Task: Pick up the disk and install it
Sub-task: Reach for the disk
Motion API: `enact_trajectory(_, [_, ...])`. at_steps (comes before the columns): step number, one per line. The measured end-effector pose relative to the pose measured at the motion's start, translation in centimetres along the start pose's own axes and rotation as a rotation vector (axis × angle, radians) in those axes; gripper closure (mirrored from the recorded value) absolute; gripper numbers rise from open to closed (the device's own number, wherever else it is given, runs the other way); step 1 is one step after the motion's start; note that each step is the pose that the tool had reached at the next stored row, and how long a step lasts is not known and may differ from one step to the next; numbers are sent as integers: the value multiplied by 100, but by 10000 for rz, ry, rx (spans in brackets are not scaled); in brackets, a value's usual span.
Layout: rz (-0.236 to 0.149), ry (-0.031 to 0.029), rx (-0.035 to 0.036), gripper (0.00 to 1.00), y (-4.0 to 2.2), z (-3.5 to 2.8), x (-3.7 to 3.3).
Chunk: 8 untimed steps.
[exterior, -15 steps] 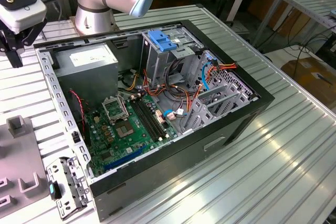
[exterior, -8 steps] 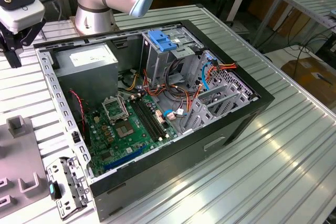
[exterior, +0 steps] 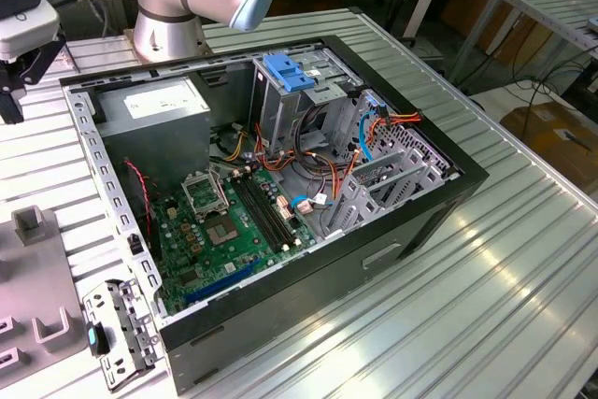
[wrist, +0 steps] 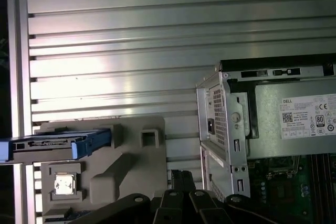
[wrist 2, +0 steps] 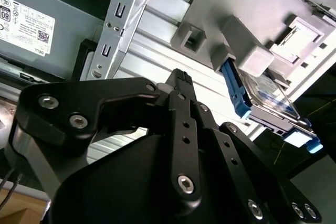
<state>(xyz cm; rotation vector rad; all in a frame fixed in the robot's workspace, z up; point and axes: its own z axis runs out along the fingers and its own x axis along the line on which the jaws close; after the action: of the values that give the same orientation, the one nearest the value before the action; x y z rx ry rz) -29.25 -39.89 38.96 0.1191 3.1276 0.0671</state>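
The disk [wrist: 52,142] is a silver-grey drive with blue side rails. It rests on edge in a slot of the grey fixture block [wrist: 131,156], apart from the computer case. In the second wrist view the disk [wrist 2: 268,103] shows its labelled face and blue rails beside a grey fixture post. My gripper [wrist 2: 181,80] hangs above the ribbed table between the fixture and the case, with its black fingers together and nothing between them. In the first wrist view the gripper [wrist: 179,176] stands a short way from the disk, not touching it.
The open computer case [exterior: 402,231] lies on the ribbed aluminium table [exterior: 505,306]. Inside are the green motherboard [exterior: 234,221], a grey power supply box [exterior: 154,105] and a drive cage with a blue latch plate [exterior: 290,72]. A loose metal bracket [exterior: 121,334] lies by the grey fixture [exterior: 37,268].
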Motion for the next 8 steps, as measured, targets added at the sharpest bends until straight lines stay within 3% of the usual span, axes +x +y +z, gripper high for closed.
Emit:
enact_trajectory(6, [-1, 1, 1, 89, -11, -2, 146])
enact_trajectory(8, [0, 0, 1, 89, -17, -3, 226])
